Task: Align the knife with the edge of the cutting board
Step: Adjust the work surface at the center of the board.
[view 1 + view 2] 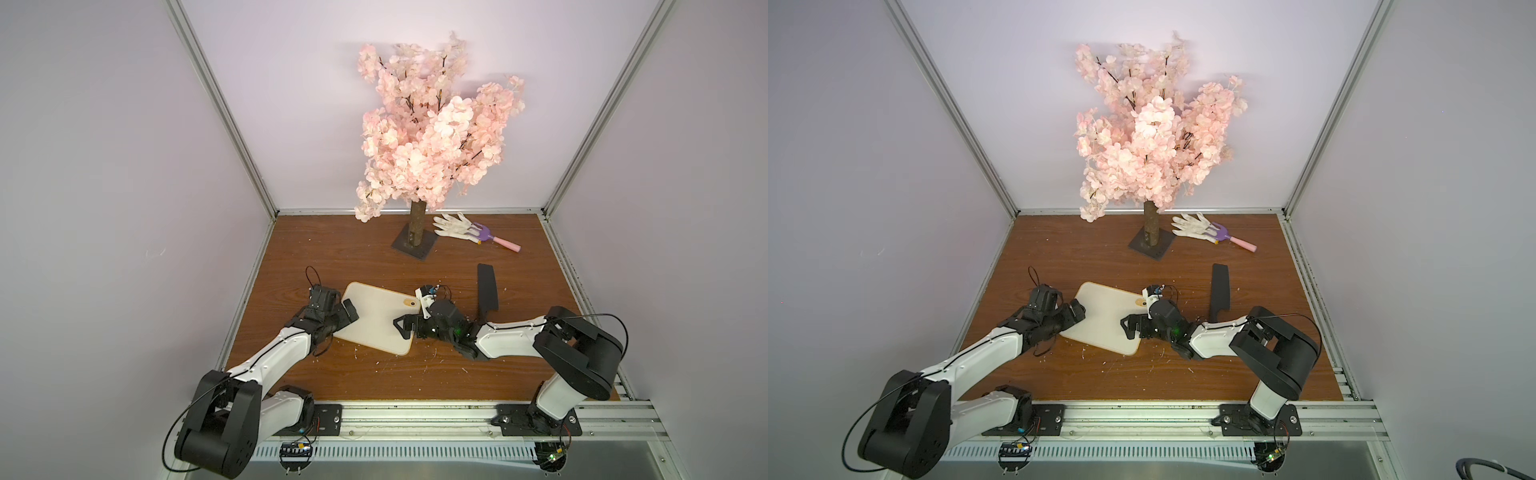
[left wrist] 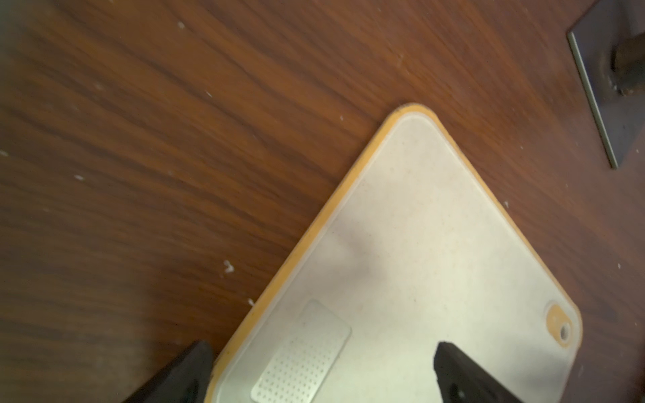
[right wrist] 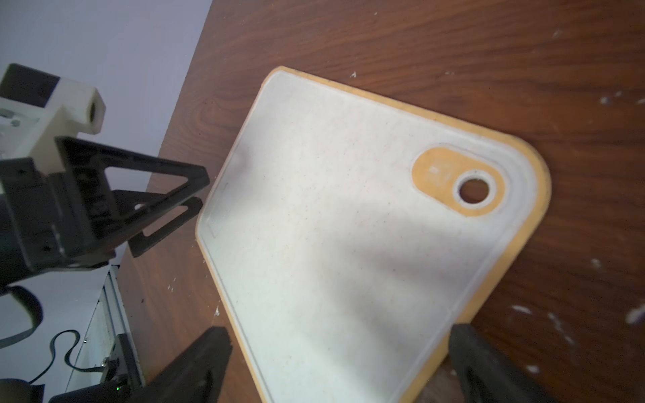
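Observation:
The cream cutting board (image 1: pixel 374 320) (image 1: pixel 1100 324) lies skewed on the wooden table, its orange-ringed hole (image 3: pixel 473 190) at the far right corner. The black knife (image 1: pixel 487 291) (image 1: pixel 1220 291) lies flat to the right of the board, apart from it, with its handle toward the near side. My left gripper (image 1: pixel 348 312) (image 2: pixel 321 366) is open at the board's left edge, one finger off the rim and one over the board (image 2: pixel 419 226). My right gripper (image 1: pixel 401 328) (image 3: pixel 340 352) is open over the board's right side, with the board (image 3: pixel 349 209) between its fingers.
A pink blossom tree stands on a dark square base (image 1: pixel 413 245) (image 2: pixel 621 87) behind the board. A white glove (image 1: pixel 453 226) and a purple-and-pink toy rake (image 1: pixel 494 239) lie at the back right. Small white crumbs dot the table. Walls close three sides.

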`<action>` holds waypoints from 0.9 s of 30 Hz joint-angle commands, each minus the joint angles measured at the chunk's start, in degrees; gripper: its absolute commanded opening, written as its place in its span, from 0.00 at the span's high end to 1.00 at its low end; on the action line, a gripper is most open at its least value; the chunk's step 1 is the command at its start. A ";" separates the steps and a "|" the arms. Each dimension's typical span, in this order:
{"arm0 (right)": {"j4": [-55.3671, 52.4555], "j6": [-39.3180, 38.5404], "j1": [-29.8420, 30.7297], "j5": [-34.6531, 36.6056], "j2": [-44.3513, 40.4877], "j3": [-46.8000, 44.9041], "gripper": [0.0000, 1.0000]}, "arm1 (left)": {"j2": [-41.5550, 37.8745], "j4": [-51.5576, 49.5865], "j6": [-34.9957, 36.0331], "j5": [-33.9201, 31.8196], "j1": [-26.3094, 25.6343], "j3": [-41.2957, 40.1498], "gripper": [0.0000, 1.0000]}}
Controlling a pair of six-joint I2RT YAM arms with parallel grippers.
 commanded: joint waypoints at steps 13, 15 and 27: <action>-10.63 -6.71 -9.29 -11.56 -6.44 -1.84 0.01 | -9.19 5.26 -8.15 -0.62 -15.05 -7.29 0.00; -11.38 -6.77 -9.75 -12.33 -7.32 -2.07 0.01 | -9.42 5.87 -8.24 -0.41 -15.89 -7.93 0.00; -13.43 -6.07 -9.92 -11.42 -11.80 -4.90 0.01 | -14.08 -1.64 -5.98 -10.92 -16.70 -2.69 0.00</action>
